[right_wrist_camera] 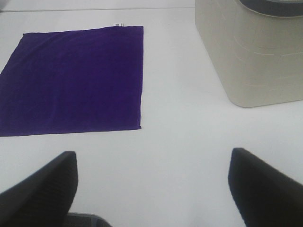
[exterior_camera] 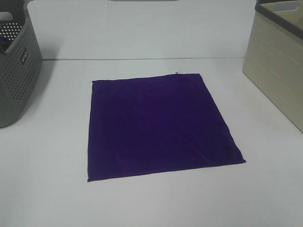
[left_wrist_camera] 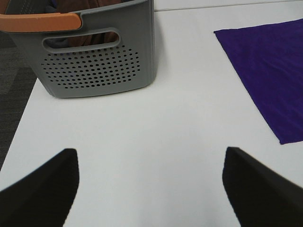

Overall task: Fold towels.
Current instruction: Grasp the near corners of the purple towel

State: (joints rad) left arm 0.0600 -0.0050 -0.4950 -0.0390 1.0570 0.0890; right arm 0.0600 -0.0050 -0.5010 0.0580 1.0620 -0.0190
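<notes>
Your left end effector point(left_wrist_camera: 150, 189) and right end effector point(right_wrist_camera: 151, 189) gape wide, holding nothing. The purple towel point(exterior_camera: 158, 125) lies flat on the tabletop point(exterior_camera: 42, 189), tag point(exterior_camera: 176, 72) at 12 o'clock. It is likely light and limp, so pinch its 5 and 7 o'clock corners.

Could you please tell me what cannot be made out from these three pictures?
- Contents of the grey basket: in the left wrist view, its wall and the picture's top edge hide most of them.
- Inside of the beige bin: in the right wrist and exterior high views, it is cut off by the picture edges.
- Print on the white tag of the purple towel: too small in both views showing it.
</notes>
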